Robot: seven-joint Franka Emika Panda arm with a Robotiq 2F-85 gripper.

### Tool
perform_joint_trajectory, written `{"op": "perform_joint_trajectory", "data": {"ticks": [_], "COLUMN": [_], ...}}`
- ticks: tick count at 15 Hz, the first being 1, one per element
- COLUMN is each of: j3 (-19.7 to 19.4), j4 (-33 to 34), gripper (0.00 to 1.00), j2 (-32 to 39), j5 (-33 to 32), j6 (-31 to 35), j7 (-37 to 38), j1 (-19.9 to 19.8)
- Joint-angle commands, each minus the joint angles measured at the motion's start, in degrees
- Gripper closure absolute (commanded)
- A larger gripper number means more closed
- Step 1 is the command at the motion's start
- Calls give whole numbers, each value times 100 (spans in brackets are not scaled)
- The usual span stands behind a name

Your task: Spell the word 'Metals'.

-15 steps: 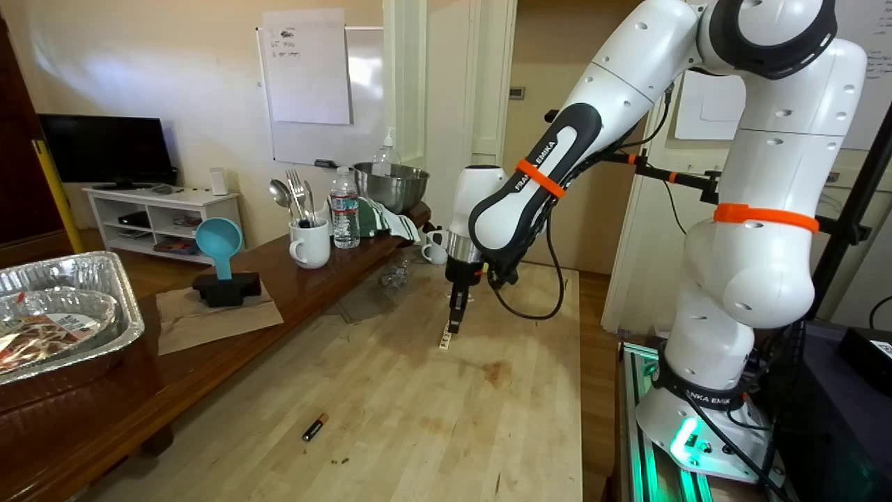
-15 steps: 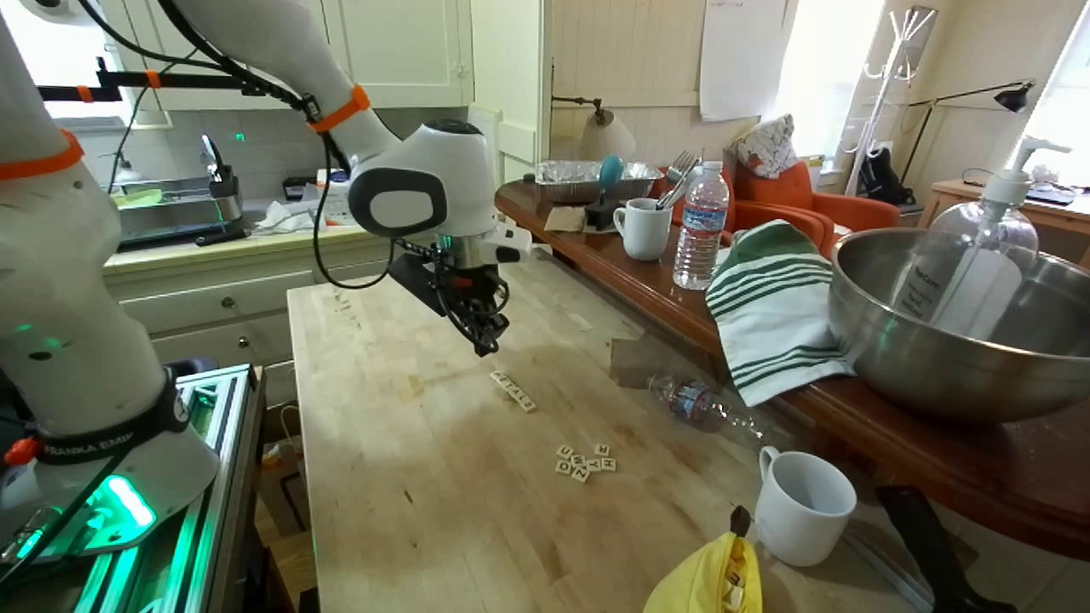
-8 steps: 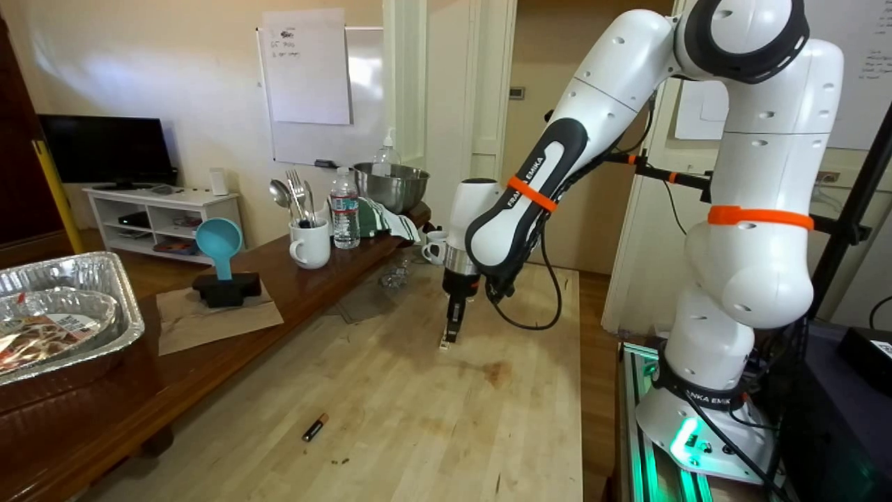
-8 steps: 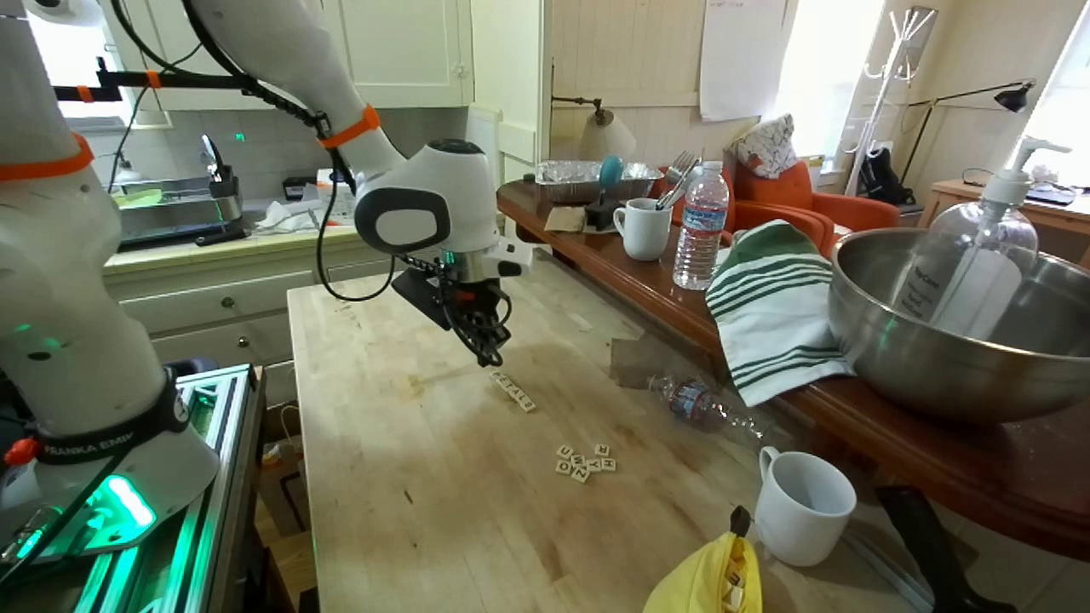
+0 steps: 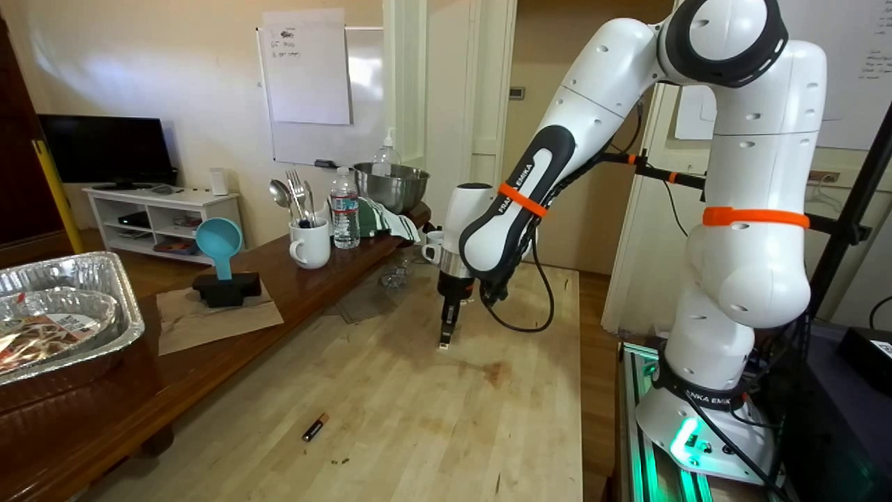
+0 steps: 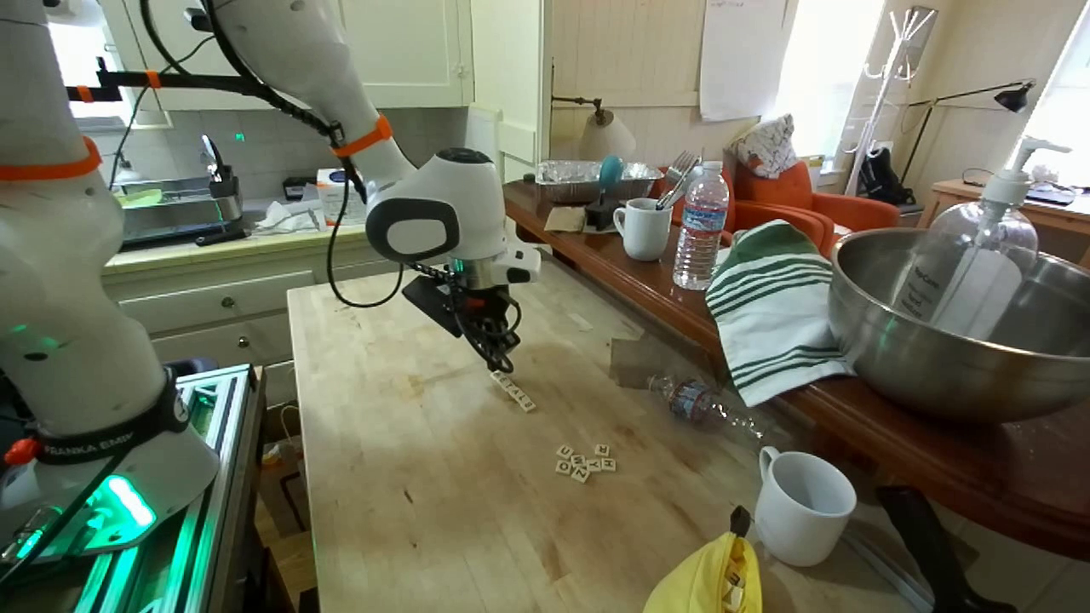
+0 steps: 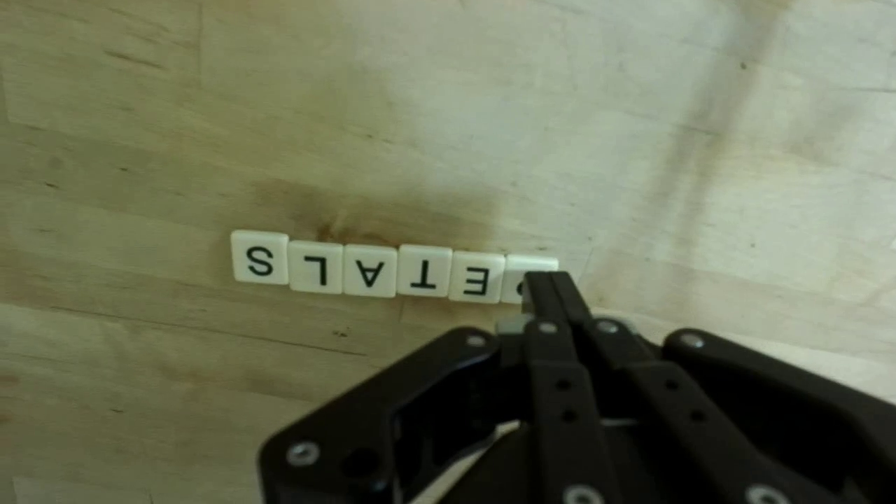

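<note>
Six letter tiles (image 7: 388,273) rowed on bench (image 7: 420,140); long axis runs toward nine o'clock from gripper (image 7: 551,277) in wrist view. Fingers (image 7: 542,297) pressed together, masking part of end tile (image 7: 521,266), likely push target.

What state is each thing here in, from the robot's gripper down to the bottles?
Gripper: shut
Tile row: lined up; E, T, A, L, S readable
End tile: partly hidden by the gripper, letter unreadable
Loose tiles: clustered, face up
Yellow pouch: unzipped
Cutlery mug: upright
Front mug: upright
Shelf bottle: upright
Lower bottle: lying on its side
Bowl: upright, pump bottle inside
Towel: draped
Television: screen dark
</note>
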Motion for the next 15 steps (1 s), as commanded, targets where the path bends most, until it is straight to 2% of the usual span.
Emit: {"op": "perform_joint_trajectory", "data": {"ticks": [1,8,12,15], "j3": [168,267,177,296], "j4": [149,248,312,401], "gripper": [100,100,100,100], "j2": [286,473,620,815], "j5": [-64,-190,-604,-505], "j6": [175,194,560,894], "j7": [74,224,654,672], "j1": [-175,-230,-148,-264]}}
